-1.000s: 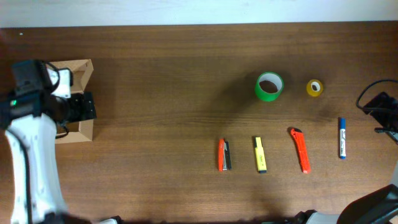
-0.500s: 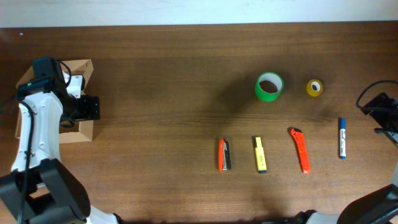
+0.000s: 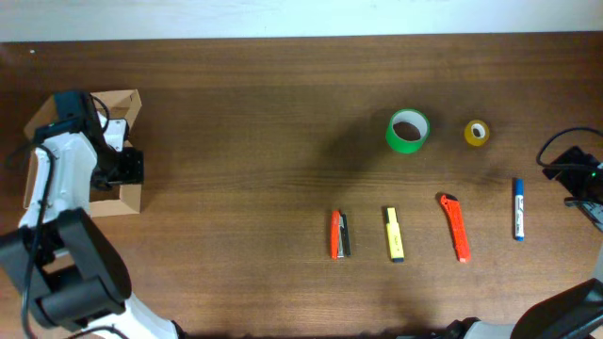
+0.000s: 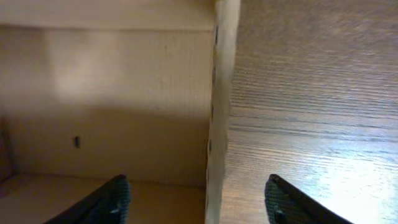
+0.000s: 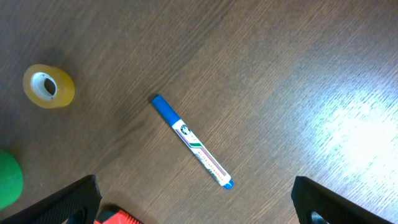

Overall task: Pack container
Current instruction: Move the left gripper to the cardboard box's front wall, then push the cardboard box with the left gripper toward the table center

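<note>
Wooden table (image 3: 236, 113) bears the box (image 3: 121, 200). Left gripper (image 4: 196, 183) straddles its wall, fingers spread, likely to steady it; right gripper (image 5: 193, 186) hangs wide over the pen (image 5: 191, 141).

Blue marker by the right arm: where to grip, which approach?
Blue marker: pinch the white barrel mid-length, coming straight down, jaws across its long axis. It lies flat on the table, bare wood on both sides.
</note>
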Controlling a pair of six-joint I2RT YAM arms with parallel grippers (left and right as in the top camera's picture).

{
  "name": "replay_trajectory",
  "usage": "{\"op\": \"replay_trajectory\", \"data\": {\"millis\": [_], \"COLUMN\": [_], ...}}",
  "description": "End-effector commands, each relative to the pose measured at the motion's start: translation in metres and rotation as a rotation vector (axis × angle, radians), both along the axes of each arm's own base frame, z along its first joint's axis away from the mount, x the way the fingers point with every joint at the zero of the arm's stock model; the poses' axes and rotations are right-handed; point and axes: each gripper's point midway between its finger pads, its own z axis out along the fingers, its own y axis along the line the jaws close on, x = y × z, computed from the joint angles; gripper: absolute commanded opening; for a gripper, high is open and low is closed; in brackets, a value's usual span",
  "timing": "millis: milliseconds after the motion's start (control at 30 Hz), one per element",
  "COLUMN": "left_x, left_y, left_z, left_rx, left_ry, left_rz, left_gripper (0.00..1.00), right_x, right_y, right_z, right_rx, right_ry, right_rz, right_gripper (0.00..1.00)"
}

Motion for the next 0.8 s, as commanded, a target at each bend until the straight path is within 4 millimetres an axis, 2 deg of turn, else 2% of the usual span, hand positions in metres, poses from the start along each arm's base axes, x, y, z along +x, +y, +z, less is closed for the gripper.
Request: {"op": "replay_trajectory", "data": {"millis": [0, 67, 133, 200, 233, 267, 400, 500, 667, 767], "left_x": [0.002, 0.003, 0.003, 0.003, 0.003, 0.003, 0.005, 0.01, 0.025, 0.041], "left_y": [0.004, 0.002, 0.001, 0.001, 0.001, 0.001, -0.003, -0.009, -0.015, -0.027], "left_z": [-0.01, -0.014, -0.017, -0.017, -0.017, -0.016, -0.014, -0.004, 0.029, 0.055], "left_rx": [-0.006, -0.018, -0.028, -0.029, -0.029, -0.028, -0.053, -0.082, -0.084, -0.079], "left_ry": [0.015, 0.019, 0.023, 0.022, 0.022, 0.021, 0.012, 0.003, -0.029, -0.073], "left_rz": [0.027, 0.037, 0.044, 0.053, 0.054, 0.057, 0.09, 0.089, 0.138, 0.123], "left_gripper": [0.6, 0.51, 0.34, 0.12, 0.05, 0.02, 0.02, 0.02, 0.02, 0.02], "right_x": [0.001, 0.0, -0.001, -0.002, -0.002, -0.002, -0.003, -0.004, -0.004, -0.004], "right_y": [-0.003, -0.002, -0.001, 0.0, 0.0, 0.0, 0.001, 0.001, 0.001, 0.001], "right_z": [0.004, 0.003, 0.003, 0.002, 0.002, 0.002, 0.002, 0.001, 0.001, 0.002], "right_rx": [-0.003, 0.0, 0.003, 0.006, 0.007, 0.008, 0.012, 0.014, 0.013, 0.013], "right_ry": [0.0, 0.003, 0.008, 0.011, 0.012, 0.013, 0.017, 0.02, 0.02, 0.019], "right_rz": [-0.009, -0.009, -0.009, -0.009, -0.009, -0.009, -0.009, -0.009, -0.009, -0.009], "right_gripper": [0.99, 0.99, 0.99, 0.99, 0.99, 0.99, 0.99, 0.99, 0.99, 0.99]}}
